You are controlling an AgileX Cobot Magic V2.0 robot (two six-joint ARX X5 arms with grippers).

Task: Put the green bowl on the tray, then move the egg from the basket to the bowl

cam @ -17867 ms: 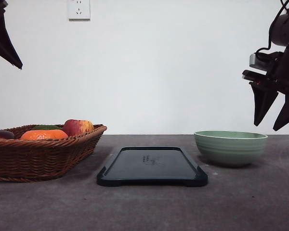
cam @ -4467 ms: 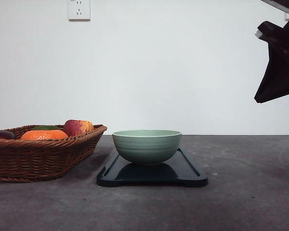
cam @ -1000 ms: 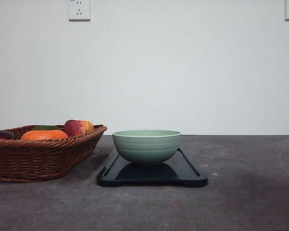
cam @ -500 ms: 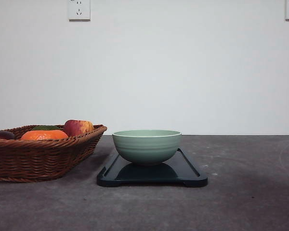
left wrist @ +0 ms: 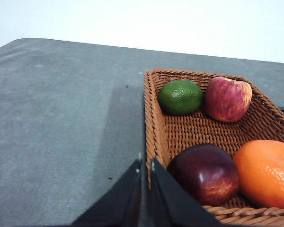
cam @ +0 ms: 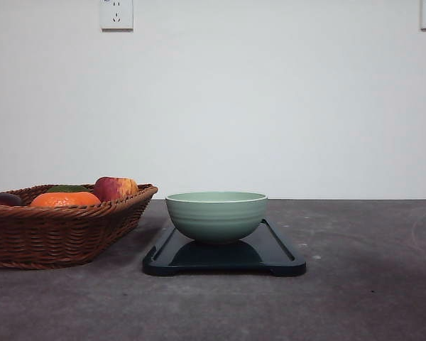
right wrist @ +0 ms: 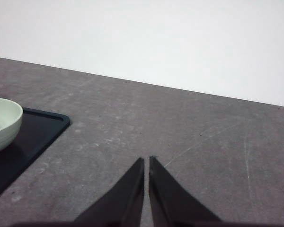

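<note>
The pale green bowl (cam: 216, 217) stands upright on the dark tray (cam: 277, 259) at the table's middle. To the left lies the brown wicker basket (cam: 57, 234). A dark reddish-brown fruit (left wrist: 204, 172) rests in the basket (left wrist: 199, 127), and its top peeks over the rim at the far left (cam: 1, 199). My left gripper (left wrist: 146, 163) is shut and empty, hovering by the basket's rim beside the dark fruit. My right gripper (right wrist: 146, 160) is shut and empty over bare table, to the right of the tray (right wrist: 38, 130) and bowl (right wrist: 2, 123).
The basket also holds a red-yellow apple (left wrist: 227, 98), an orange fruit (left wrist: 265, 172) and a green fruit (left wrist: 181, 97). A small reddish spot shows inside the bowl at the frame edge in the right wrist view; what it is I cannot tell.
The bowl went from the table right of the tray onto the tray, and the right gripper left the front view. Over the last second nothing has moved.
</note>
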